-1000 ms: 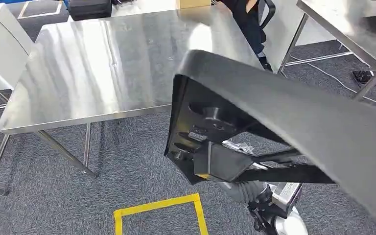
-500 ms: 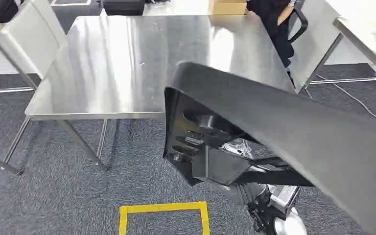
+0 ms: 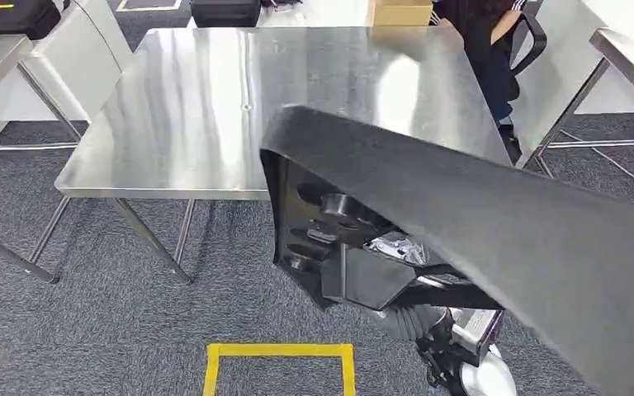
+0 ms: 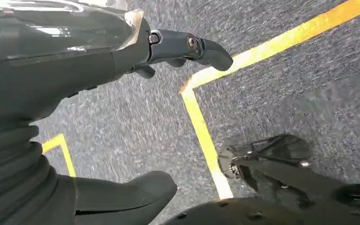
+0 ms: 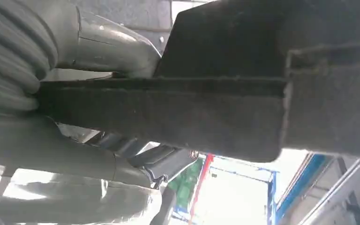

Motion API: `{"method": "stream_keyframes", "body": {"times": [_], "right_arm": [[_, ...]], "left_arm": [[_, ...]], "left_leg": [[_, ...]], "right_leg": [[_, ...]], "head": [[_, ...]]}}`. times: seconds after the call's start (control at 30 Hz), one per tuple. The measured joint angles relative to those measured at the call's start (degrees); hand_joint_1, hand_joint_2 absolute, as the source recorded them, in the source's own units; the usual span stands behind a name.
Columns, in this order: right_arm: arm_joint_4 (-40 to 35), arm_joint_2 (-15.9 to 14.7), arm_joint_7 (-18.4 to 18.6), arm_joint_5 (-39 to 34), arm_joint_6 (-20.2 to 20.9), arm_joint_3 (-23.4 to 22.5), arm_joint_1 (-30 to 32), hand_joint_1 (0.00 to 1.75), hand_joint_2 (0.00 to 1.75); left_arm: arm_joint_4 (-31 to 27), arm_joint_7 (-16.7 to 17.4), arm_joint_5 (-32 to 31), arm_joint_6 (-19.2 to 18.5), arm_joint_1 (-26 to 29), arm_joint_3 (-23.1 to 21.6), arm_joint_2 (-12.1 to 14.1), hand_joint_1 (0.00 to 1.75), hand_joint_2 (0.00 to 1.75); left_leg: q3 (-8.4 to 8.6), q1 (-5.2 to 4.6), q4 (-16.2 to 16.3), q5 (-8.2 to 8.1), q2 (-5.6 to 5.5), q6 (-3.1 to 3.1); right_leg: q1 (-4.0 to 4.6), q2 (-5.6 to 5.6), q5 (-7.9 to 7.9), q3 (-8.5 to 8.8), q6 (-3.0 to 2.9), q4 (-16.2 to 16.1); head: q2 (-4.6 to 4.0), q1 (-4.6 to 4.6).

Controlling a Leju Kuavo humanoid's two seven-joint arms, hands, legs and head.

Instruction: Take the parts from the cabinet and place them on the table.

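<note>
Right hand point(image 5: 51, 117) grasping black part point(image 3: 479, 223), carried short of counter point(image 3: 182, 124); placing left. Left hand point(image 4: 98, 61) released, hanging.

A large matte black part point(image 3: 479, 214) with a plain, unpatterned skin. Behind it, a shiny silver steel surface point(image 3: 182, 107) streaked with pale grey and white reflections, on silver legs. The floor point(image 3: 91, 330) is dark grey carpet with a fine speckled weave, marked with a bright yellow tape outline point(image 3: 279, 353). The left robot hand point(image 4: 122, 70) is dark grey with black fingers point(image 4: 201, 47). The right robot hand point(image 5: 75, 140) is light grey with a ribbed cover. At the far edge sit a black case point(image 3: 224, 11) and a tan cardboard box point(image 3: 399, 11).
</note>
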Motion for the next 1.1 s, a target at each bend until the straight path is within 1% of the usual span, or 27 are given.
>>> {"method": "stream_keyframes", "body": {"times": [0.03, 0.07, 0.1, 0.13, 0.17, 0.23, 0.3, 0.33, 0.37, 0.43, 0.47, 0.5, 0.53, 0.57, 0.6, 0.63, 0.67, 0.7, 0.8, 0.83, 0.87, 0.9, 0.97, 1.0, 1.03, 1.07, 1.1], "right_arm": [[0.0, 0.0, 0.0, 0.0, 0.0, 0.1, 0.0, 1.75, 1.75], [0.0, 0.0, 0.0, -0.1, 0.0, 0.1, 0.0, 1.75, 1.75], [0.0, 0.0, 0.0, -0.1, 0.0, 0.1, 0.0, 1.75, 1.75], [0.0, 0.0, 0.0, -0.2, 0.0, 0.2, 0.0, 1.75, 1.75], [0.0, 0.0, 0.0, -0.2, 0.0, 0.2, 0.0, 1.75, 1.75], [0.0, 0.0, 0.0, -0.3, 0.0, 0.2, -0.1, 1.75, 1.75], [0.0, 0.0, 0.0, -0.3, 0.0, 0.3, -0.1, 1.75, 1.75], [0.0, -0.1, 0.0, -0.3, 0.0, 0.3, -0.1, 1.75, 1.75], [0.0, -0.1, 0.0, -0.3, 0.0, 0.4, -0.1, 1.75, 1.75], [0.0, -0.2, 0.0, -0.3, 0.0, 0.5, -0.1, 1.75, 1.75], [0.1, -0.3, 0.0, -0.3, 0.0, 0.5, 0.0, 1.75, 1.75], [0.2, -0.3, 0.0, -0.3, 0.0, 0.5, 0.1, 1.75, 1.75], [0.3, -0.3, 0.0, -0.3, 0.0, 0.5, 0.1, 1.75, 1.75], [0.3, -0.4, 0.0, -0.3, 0.0, 0.6, 0.1, 1.75, 1.75], [0.3, -0.4, 0.0, -0.3, 0.0, 0.6, 0.0, 1.75, 1.75], [0.3, -0.4, 0.0, -0.3, 0.0, 0.6, 0.0, 1.75, 1.75], [0.3, -0.4, 0.0, -0.3, 0.0, 0.7, -0.1, 1.75, 1.75], [0.3, -0.4, -0.1, -0.4, 0.0, 0.7, -0.1, 1.75, 1.75], [0.3, -0.5, 0.0, -0.4, 0.0, 0.7, -0.1, 1.75, 1.75], [0.2, -0.4, 0.0, -0.4, 0.0, 0.7, -0.1, 1.75, 1.75], [0.2, -0.5, 0.0, -0.4, 0.1, 0.7, -0.1, 1.75, 1.75], [0.2, -0.4, 0.0, -0.4, 0.1, 0.7, -0.3, 1.75, 1.75], [0.3, -0.5, 0.0, -0.4, 0.1, 0.7, -0.4, 1.75, 1.75], [0.3, -0.5, 0.0, -0.4, 0.1, 0.7, -0.3, 1.75, 1.75], [0.4, -0.5, 0.0, -0.4, 0.1, 0.8, -0.3, 1.75, 1.75], [0.4, -0.5, 0.0, -0.4, 0.1, 0.8, -0.3, 1.75, 1.75], [0.4, -0.4, 0.0, -0.4, 0.1, 0.9, -0.3, 1.75, 1.75]], "left_arm": [[0.0, 0.0, 0.0, -0.2, 0.0, 0.0, 0.0, 0.00, 1.75], [0.0, -0.1, 0.1, -0.3, 0.0, 0.0, 0.0, 0.00, 1.75], [0.0, -0.2, 0.2, -0.2, 0.0, 0.0, 0.1, 0.00, 1.75], [0.0, -0.2, 0.2, -0.2, 0.0, 0.0, 0.1, 0.00, 1.75], [0.0, -0.2, 0.3, -0.1, -0.1, 0.0, 0.1, 0.00, 1.75], [0.0, -0.2, 0.4, 0.0, -0.1, 0.0, 0.1, 0.00, 1.75], [0.0, -0.2, 0.5, 0.0, -0.1, 0.0, 0.1, 0.00, 1.75], [0.0, -0.2, 0.5, -0.1, -0.1, 0.0, 0.0, 0.00, 1.75], [0.0, -0.2, 0.5, -0.1, -0.1, 0.0, 0.0, 0.00, 1.75], [0.0, -0.1, 0.5, -0.1, -0.2, 0.0, 0.1, 0.00, 1.75], [0.0, -0.1, 0.5, -0.1, -0.1, 0.0, 0.1, 0.00, 1.75], [0.0, -0.1, 0.5, -0.1, -0.1, 0.0, 0.1, 0.00, 1.75], [0.0, -0.1, 0.5, -0.2, -0.1, 0.0, 0.1, 0.00, 1.75], [0.0, -0.1, 0.6, -0.2, -0.1, 0.0, 0.1, 0.00, 1.75], [0.0, -0.1, 0.6, -0.4, -0.1, 0.0, 0.0, 0.00, 1.75], [0.0, -0.1, 0.6, -0.5, -0.1, 0.0, 0.0, 0.00, 1.75], [0.0, 0.0, 0.7, -0.5, -0.1, 0.0, -0.1, 0.00, 1.75], [0.0, 0.0, 0.7, -0.7, -0.1, 0.0, -0.1, 0.00, 1.75], [0.0, 0.0, 0.7, -0.7, -0.1, 0.0, 0.0, 0.00, 1.75], [0.0, 0.0, 0.7, -0.6, -0.1, 0.1, 0.1, 0.00, 1.75], [0.0, 0.0, 0.7, -0.4, -0.1, 0.1, 0.0, 0.00, 1.75], [0.0, 0.0, 0.7, -0.4, -0.2, 0.1, -0.1, 0.00, 1.75], [0.0, 0.0, 0.7, -0.3, -0.1, 0.1, 0.0, 0.00, 1.75], [0.0, 0.0, 0.7, -0.3, 0.1, 0.1, -0.1, 0.00, 1.75], [0.0, 0.0, 0.8, -0.3, 0.2, 0.1, -0.1, 0.00, 1.75], [0.0, 0.0, 0.8, -0.3, 0.2, 0.1, 0.0, 0.00, 1.75], [0.0, 0.0, 0.8, -0.3, 0.2, 0.2, 0.0, 0.00, 1.75]], "left_leg": [[0.47, 0.01, -1.5, 1.61, 0.02, 0.07], [2.29, 0.02, -5.3, 4.16, 0.15, 0.18], [4.98, 0.09, -10.7, 6.91, 0.39, 0.30], [7.51, 0.15, -15.5, 8.83, 0.85, 0.51], [8.41, -0.08, -17.5, 7.89, 1.32, 0.49], [8.23, -0.40, -17.6, 8.01, 0.89, 0.89], [8.42, -0.65, -17.9, 8.11, 0.53, 1.77], [8.89, -0.17, -18.4, 8.34, 0.49, 2.19], [9.05, -0.19, -18.5, 8.24, 0.41, 2.63], [9.17, -0.22, -18.5, 7.95, 0.20, 3.23], [9.27, -0.27, -18.4, 7.79, 0.05, 3.35], [9.50, -0.30, -18.4, 7.59, -0.16, 3.36], [9.83, -0.31, -18.4, 7.33, -0.37, 3.30], [10.35, -0.31, -18.4, 7.01, -0.66, 3.21], [11.03, -0.30, -18.4, 6.60, -0.85, 3.06], [11.71, -0.30, -18.4, 6.15, -1.03, 2.88], [11.76, -0.41, -18.4, 5.68, -1.15, 2.63], [11.81, -0.79, -18.3, 5.21, -1.29, 2.17], [12.51, -0.58, -18.8, 4.61, -1.12, 1.27], [12.96, -0.45, -18.6, 4.20, -1.00, 0.90], [12.27, -0.52, -16.6, 3.56, -0.46, 0.65], [10.27, -0.42, -12.8, 2.17, -0.34, 0.41], [3.98, -0.07, -3.2, -0.87, -0.16, -0.12], [1.40, 0.02, -0.3, -0.85, -0.04, -0.37], [0.05, 0.16, 0.0, 0.39, -0.01, -0.52], [0.06, 0.40, -2.5, 3.49, 0.07, -0.62], [1.38, 0.56, -7.1, 7.32, 0.26, -0.69]], "right_leg": [[0.00, -0.14, -0.04, 0.08, 0.00, 0.0], [-0.01, -0.22, -0.08, 0.22, 0.00, 0.0], [-0.02, -0.27, -0.14, 0.38, -0.02, 0.0], [0.01, -0.29, -0.29, 0.52, 0.22, 0.0], [0.70, -0.31, -0.48, 0.50, 0.53, 0.2], [0.69, -0.36, -0.48, 0.45, 1.10, -0.1], [0.64, -0.63, -0.61, 0.71, 1.82, -0.4], [0.67, -0.58, -0.83, 0.26, 2.05, 0.2], [0.56, -0.17, -1.86, -0.78, 1.94, 2.4], [0.50, 0.27, -5.42, -6.02, 1.44, 12.1], [0.52, 0.42, -6.62, -8.57, 1.47, 16.5], [0.52, 0.51, -6.61, -10.26, 1.73, 18.8], [0.51, 0.55, -5.69, -10.32, 2.20, 18.1], [0.51, 0.55, -3.79, -8.97, 2.77, 14.8], [0.51, 0.56, -1.14, -6.62, 3.29, 9.4], [0.53, 0.60, 1.42, -4.04, 3.49, 3.7], [0.65, 0.67, 2.40, -2.77, 2.96, 0.2], [1.08, 0.66, 1.97, -2.11, 2.16, -0.1], [1.15, 0.71, 1.32, -1.88, 1.06, -0.1], [0.16, 0.75, 1.25, -0.91, 0.74, -0.7], [0.14, 0.68, 0.74, -0.02, 0.00, -0.9], [0.11, 0.53, 0.31, 0.55, -0.59, -0.9], [0.13, 0.49, -0.75, 1.47, -0.88, -0.9], [0.13, 0.50, -1.23, 2.00, -0.80, -0.9], [0.09, 0.54, -1.77, 2.68, -0.72, -0.9], [-0.05, 0.63, -2.47, 3.61, -0.50, -0.9], [-0.28, 0.67, -3.21, 4.68, -0.21, -0.9]], "head": [[0.00, -0.04], [0.00, -0.04], [0.00, -0.04], [0.00, -0.07], [0.00, -0.02], [0.00, 0.11], [0.00, 0.04], [0.02, 0.13], [0.00, 0.31], [0.00, 0.61], [0.00, 0.61], [0.00, 0.61], [0.00, 0.57], [0.00, 0.66], [0.00, 0.63], [0.00, 0.66], [0.00, 0.77], [0.00, 0.66], [0.00, 0.70], [0.00, 0.61], [0.00, 0.28], [0.00, 0.17], [0.00, 0.22], [0.00, 0.18], [0.00, 0.17], [0.00, 0.15], [0.00, 0.17]]}}
